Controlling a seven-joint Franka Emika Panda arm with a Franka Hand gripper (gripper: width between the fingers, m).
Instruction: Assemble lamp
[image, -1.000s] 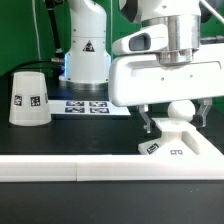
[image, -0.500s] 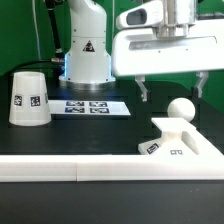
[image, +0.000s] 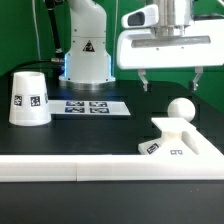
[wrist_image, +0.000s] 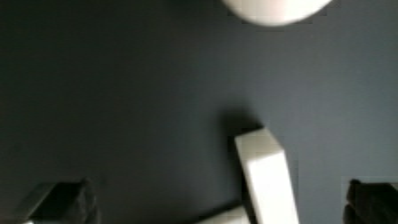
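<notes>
White plastic shade (image: 29, 97) looks light, stiff, slippery — better pinched across its narrow top — and the gripper (image: 171, 87) hangs spread, empty.

Exterior view looks level across the table (image: 70, 138); wrist view looks straight down, sharing the bulb (image: 181, 109) (wrist_image: 276, 8).

Green backdrop (image: 20, 40) behind the pincer (image: 169, 87), evenly lit. Black matte worktop (image: 100, 135) below the pincer, the same dark surface in the wrist view (wrist_image: 125, 100). White rail (image: 60, 168) along the worktop's near edge, closer to the camera than the pincer. Thin dark lines (image: 45, 28) on the backdrop to the exterior view's left of the pincer, possibly cables.
</notes>
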